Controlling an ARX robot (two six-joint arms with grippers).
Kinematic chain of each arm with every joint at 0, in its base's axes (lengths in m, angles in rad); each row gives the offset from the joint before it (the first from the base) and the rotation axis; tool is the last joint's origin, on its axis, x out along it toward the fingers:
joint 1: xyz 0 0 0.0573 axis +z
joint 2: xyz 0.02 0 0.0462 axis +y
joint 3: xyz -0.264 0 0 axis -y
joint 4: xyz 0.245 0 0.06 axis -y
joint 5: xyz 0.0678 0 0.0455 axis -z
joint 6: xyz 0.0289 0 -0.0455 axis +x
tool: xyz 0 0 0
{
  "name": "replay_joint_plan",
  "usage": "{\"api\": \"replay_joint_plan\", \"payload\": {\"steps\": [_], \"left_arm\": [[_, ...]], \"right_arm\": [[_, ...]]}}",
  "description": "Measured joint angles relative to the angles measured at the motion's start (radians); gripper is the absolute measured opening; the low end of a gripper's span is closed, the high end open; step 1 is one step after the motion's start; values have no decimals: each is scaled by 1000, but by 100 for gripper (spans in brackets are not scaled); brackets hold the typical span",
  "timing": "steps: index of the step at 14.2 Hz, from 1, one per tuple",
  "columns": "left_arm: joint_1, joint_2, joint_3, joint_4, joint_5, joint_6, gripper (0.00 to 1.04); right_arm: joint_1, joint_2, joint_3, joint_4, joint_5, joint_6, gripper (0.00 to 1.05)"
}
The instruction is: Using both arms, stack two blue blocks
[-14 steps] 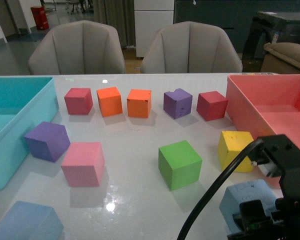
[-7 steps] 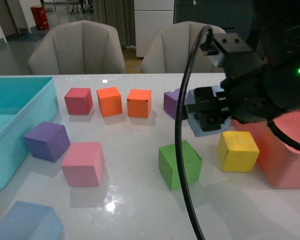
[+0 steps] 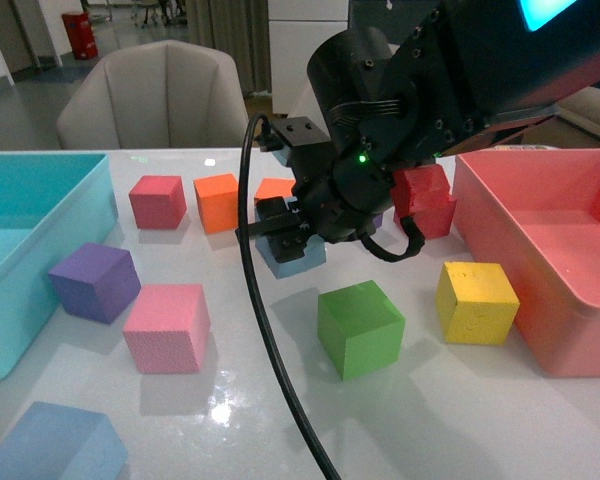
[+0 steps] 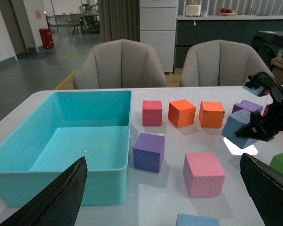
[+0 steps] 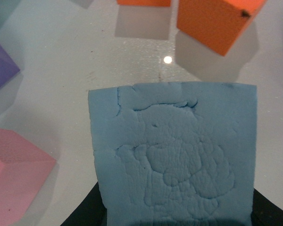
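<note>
Transport step: right hand grips one blue block, held clear of the counter.
The block hangs clamped between the jaws, above bare counter between the orange cubes and the green cube, touching neither. The second blue block sits at the near left corner of the counter, well apart from the first and just nearer than the pink cube. The left hand is spread wide and empty, its fingers far apart. Next, I judge, the carried block must be let go about where it is now, near the orange cubes.
</note>
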State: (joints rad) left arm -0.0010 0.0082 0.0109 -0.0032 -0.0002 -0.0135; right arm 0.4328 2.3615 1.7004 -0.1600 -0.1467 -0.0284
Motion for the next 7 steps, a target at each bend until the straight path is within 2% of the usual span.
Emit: {"api": "replay_joint_plan", "payload": {"steps": [4, 7], "left_arm": [[0, 0, 0, 0, 0, 0, 98], [0, 0, 0, 0, 0, 0, 98]], "right_arm": [[6, 122, 163, -97, -53, -20, 45], [6, 165, 214, -154, -53, -71, 45]]}}
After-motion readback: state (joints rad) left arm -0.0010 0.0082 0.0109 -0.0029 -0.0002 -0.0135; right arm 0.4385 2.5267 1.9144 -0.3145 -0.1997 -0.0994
